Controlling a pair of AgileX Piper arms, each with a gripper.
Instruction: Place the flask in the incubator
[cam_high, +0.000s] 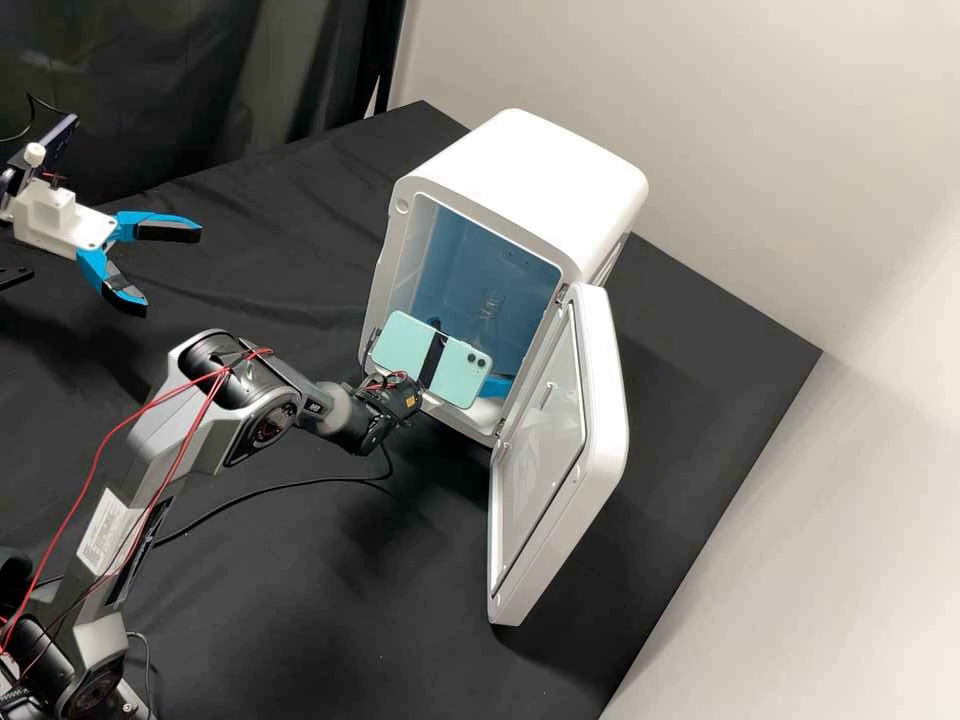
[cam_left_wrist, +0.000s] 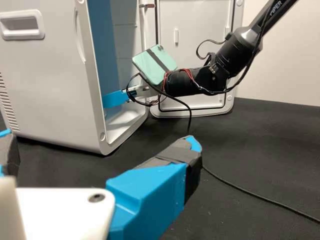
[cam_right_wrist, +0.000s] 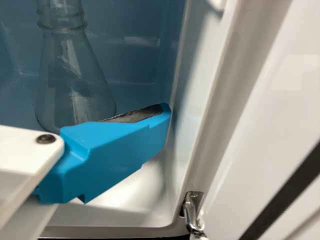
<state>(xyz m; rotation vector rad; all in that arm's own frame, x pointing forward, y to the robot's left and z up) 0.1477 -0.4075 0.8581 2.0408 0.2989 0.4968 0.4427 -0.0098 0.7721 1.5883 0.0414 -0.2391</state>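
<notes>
Glass flask (cam_right_wrist: 70, 85) stands inside the incubator (cam_high: 530, 175) (door (cam_high: 560, 450) open).

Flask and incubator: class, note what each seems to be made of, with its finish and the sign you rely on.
Flask: probably clear glass, smooth and glossy; the blue interior shows through it and its neck catches light, though clear plastic is possible. Incubator: likely moulded plastic, white and satin-smooth, judging by rounded corners and soft sheen.

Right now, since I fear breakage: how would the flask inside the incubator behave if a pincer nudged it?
The conical flask looks like clear glass, so probably rigid, slippery and fragile. Its wide base under a narrow neck suggests it would slide rather than tip.
</notes>
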